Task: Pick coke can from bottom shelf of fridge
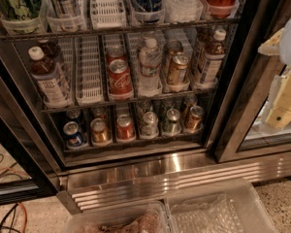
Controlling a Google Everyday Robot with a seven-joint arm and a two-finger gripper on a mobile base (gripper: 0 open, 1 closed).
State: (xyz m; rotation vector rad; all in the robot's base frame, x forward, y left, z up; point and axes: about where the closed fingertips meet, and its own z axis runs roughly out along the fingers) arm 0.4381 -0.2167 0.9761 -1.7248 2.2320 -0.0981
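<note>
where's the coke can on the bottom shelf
Camera view: the coke can stands third from left on the bottom shelf, between a gold-orange can and a silver can; the claw is at the right edge.

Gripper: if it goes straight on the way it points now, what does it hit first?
The gripper sits at the right edge, angled down-left, beside the black door frame. Straight on, it would probably meet that frame first, well right of the coke can. Depth is unclear, so this is a guess.
</note>
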